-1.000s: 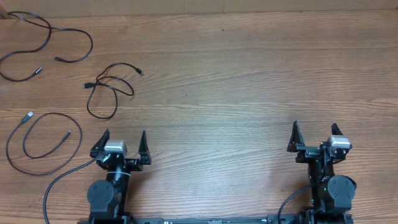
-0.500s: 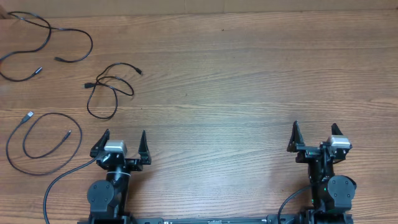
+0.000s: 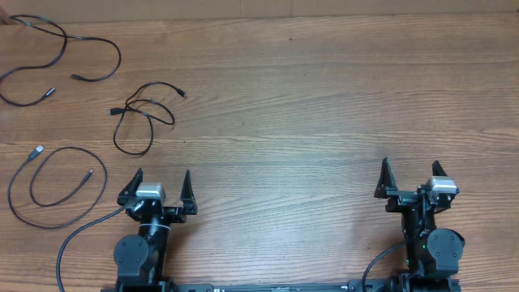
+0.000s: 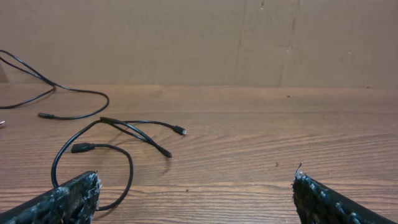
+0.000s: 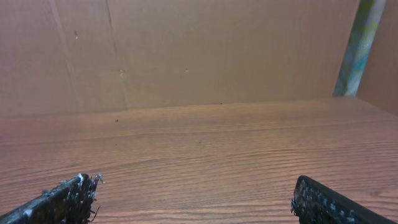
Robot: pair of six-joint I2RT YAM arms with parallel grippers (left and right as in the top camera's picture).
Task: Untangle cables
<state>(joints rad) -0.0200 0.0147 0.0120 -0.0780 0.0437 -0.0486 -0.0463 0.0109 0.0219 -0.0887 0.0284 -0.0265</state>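
We judge the task all but finished: three cables lie apart on the left part of the worktop (image 3: 308, 105), the far cable (image 3: 119, 58) towards the back corner, the middle cable (image 3: 132, 152) in front of it, and the near cable (image 3: 106, 180) coiled near the left gripper (image 3: 163, 174), none touching another. Both it and the right gripper (image 3: 411, 165) sit at the near edge, jaws spread wide, holding nothing. At most the middle cable, which crosses itself in a loose loop, is left to straighten.
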